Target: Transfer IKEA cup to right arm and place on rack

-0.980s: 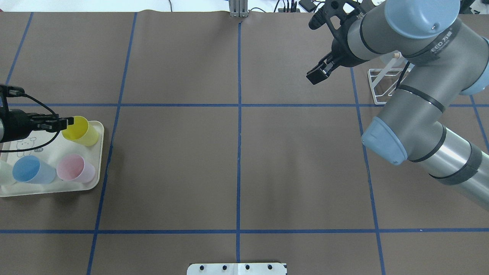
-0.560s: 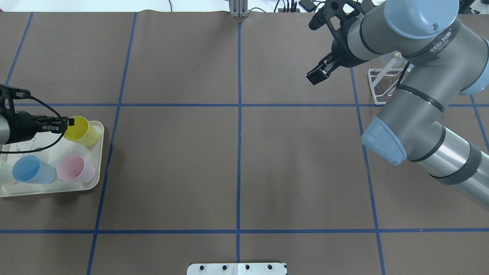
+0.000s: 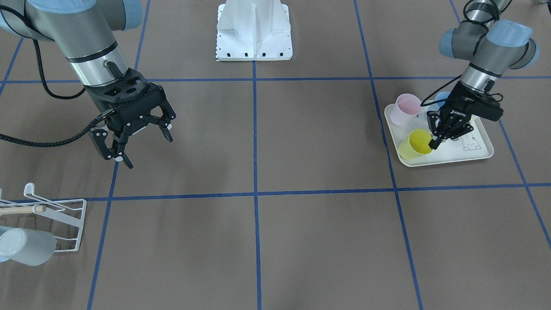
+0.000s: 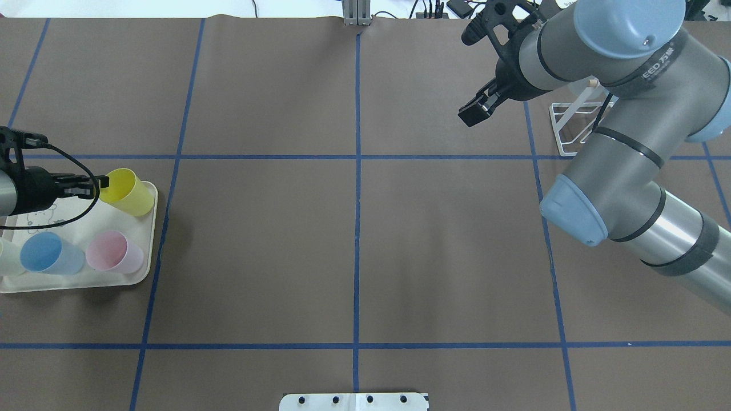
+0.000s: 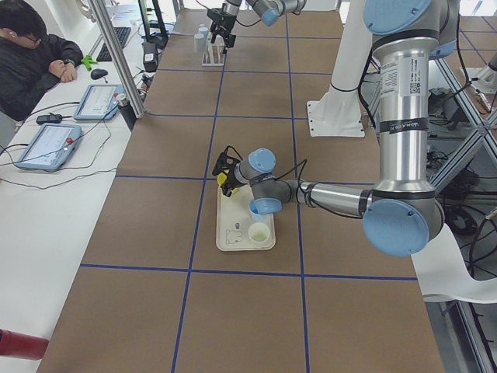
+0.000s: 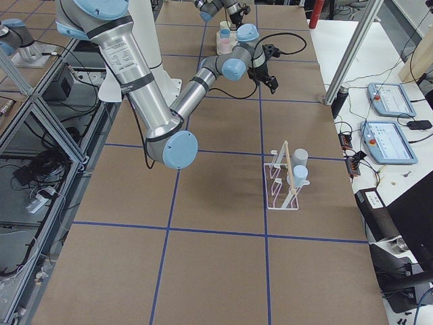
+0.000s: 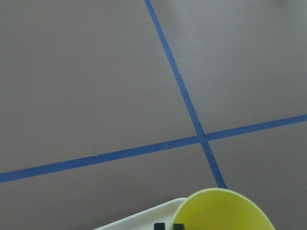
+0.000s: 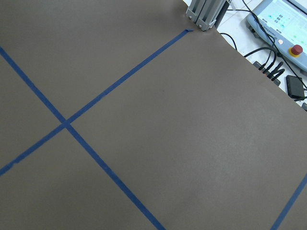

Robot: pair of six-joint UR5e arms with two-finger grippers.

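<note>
Overhead exterior: left claw [image 4: 98, 182] clamps the rim of yellow cup [image 4: 129, 192], so pickup is in hand; next, carry it to the wide-open, empty right claw [image 3: 146, 150].

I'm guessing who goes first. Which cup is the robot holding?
The yellow cup: the left gripper pinches its rim. The pink cup and blue cup stand untouched.
</note>
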